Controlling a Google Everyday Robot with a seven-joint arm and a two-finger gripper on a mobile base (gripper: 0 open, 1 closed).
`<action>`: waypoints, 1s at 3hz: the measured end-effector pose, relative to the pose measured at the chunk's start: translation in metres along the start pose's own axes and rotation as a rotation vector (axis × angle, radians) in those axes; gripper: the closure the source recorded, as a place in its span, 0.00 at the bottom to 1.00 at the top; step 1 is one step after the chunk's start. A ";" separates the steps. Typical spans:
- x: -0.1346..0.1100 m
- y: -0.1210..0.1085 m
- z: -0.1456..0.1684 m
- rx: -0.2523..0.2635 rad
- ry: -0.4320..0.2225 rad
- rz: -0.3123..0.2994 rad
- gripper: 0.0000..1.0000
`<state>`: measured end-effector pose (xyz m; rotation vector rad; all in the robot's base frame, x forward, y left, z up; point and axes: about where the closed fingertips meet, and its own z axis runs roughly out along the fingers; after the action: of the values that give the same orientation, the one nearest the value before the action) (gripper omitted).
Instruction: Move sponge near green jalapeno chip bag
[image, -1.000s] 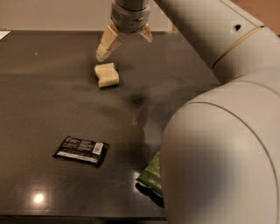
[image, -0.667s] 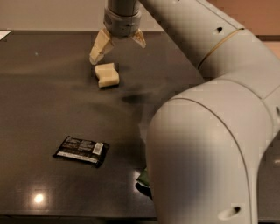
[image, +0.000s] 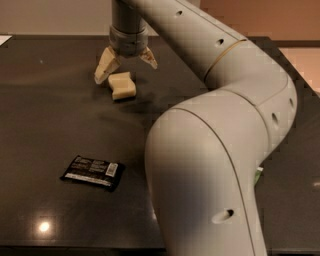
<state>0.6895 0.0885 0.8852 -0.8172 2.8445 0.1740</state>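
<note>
The sponge (image: 122, 85) is a small cream block lying on the dark table (image: 45, 120) at the back, left of centre. My gripper (image: 125, 66) hangs just above and behind it, fingers open and spread to either side, holding nothing. The green jalapeno chip bag is almost wholly hidden behind my arm; only a thin green sliver (image: 258, 176) shows at the arm's right edge.
A flat black wrapper with a white label (image: 93, 172) lies on the table at the front left. My large pale arm (image: 215, 150) fills the right half of the view. The table's front edge runs along the bottom.
My gripper has moved left and down toward the sponge, staying open. The arm has swung across and now covers the chip bag. The sponge and wrapper have not moved.
</note>
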 end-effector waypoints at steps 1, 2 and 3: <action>-0.003 0.003 0.021 0.014 0.040 0.027 0.00; -0.006 0.005 0.038 0.042 0.076 0.046 0.00; -0.012 0.006 0.049 0.061 0.095 0.057 0.00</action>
<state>0.7029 0.1072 0.8396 -0.7513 2.9476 0.0564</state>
